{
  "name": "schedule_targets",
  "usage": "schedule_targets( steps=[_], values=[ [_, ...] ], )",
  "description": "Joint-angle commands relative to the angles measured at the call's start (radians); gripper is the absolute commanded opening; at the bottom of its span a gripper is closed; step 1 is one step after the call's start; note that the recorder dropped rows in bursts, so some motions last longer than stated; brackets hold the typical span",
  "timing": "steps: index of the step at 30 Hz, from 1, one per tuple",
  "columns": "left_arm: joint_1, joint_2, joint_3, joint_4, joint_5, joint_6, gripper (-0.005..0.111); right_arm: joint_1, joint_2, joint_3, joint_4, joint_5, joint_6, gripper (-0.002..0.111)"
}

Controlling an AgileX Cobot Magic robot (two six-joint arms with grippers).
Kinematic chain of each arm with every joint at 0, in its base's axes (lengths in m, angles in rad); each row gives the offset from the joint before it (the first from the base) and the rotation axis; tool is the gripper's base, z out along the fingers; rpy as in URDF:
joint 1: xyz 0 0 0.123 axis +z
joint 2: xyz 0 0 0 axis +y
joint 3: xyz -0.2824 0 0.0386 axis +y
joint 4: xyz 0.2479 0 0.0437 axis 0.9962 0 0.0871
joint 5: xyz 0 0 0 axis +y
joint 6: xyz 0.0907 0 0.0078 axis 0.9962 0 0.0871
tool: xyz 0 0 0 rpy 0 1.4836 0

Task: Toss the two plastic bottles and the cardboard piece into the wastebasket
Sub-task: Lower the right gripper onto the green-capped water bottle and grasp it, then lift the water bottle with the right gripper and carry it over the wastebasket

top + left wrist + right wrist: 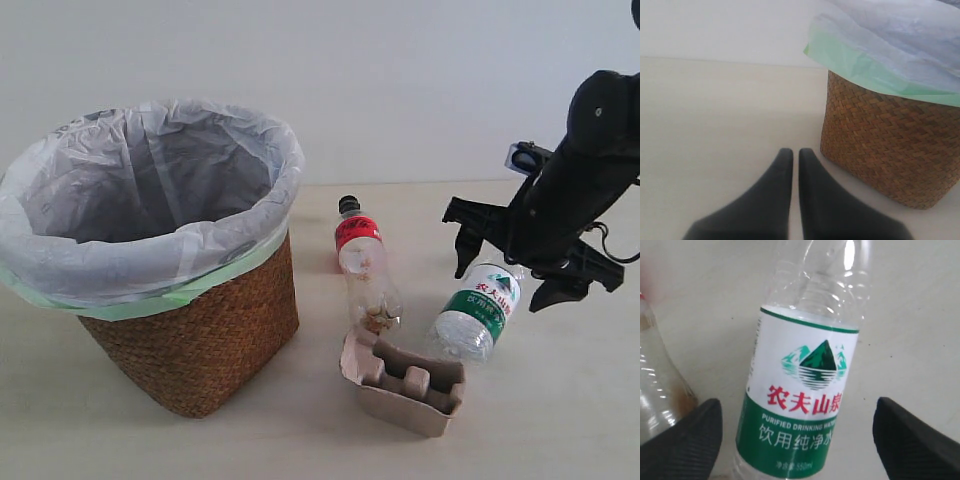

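The wicker wastebasket point(200, 340) with its white bag stands at the left. A clear bottle with black cap and red label point(362, 265) lies on the table right of it. The white-green labelled bottle point(480, 310) lies further right, its cap hidden by the arm. The tan cardboard piece point(405, 382) sits in front of both bottles. My right gripper point(512, 280) hovers open just above the white-green bottle point(802, 405), one finger on each side, not touching it. My left gripper point(795, 152) is shut and empty, well above the table beside the wastebasket point(890, 150).
The red-label bottle point(657, 390) shows at the edge of the right wrist view, close to one finger. A plain wall stands behind the pale table point(560, 420).
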State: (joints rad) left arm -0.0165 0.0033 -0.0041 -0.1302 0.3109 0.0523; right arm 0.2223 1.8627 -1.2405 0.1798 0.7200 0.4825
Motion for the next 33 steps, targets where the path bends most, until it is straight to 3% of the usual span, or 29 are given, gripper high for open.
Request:
schedule_targets(
  steps=[1, 13, 15, 22, 33],
  values=[
    [0.001, -0.003, 0.004, 0.003, -0.001, -0.008, 0.004, 0.008, 0.041, -0.008, -0.004, -0.038, 0.005, 0.073],
    [0.001, -0.003, 0.004, 0.003, -0.001, -0.008, 0.004, 0.008, 0.123, -0.008, -0.006, -0.09, -0.054, 0.071],
    [0.001, -0.003, 0.004, 0.003, -0.001, -0.008, 0.004, 0.008, 0.123, -0.008, -0.006, -0.09, -0.081, 0.06],
    [0.001, -0.003, 0.004, 0.003, -0.001, -0.008, 0.004, 0.008, 0.123, -0.008, -0.006, -0.072, -0.176, 0.0],
    [0.001, -0.003, 0.004, 0.003, -0.001, -0.008, 0.004, 0.006, -0.028, -0.099, -0.006, 0.102, -0.272, 0.0]
  ],
)
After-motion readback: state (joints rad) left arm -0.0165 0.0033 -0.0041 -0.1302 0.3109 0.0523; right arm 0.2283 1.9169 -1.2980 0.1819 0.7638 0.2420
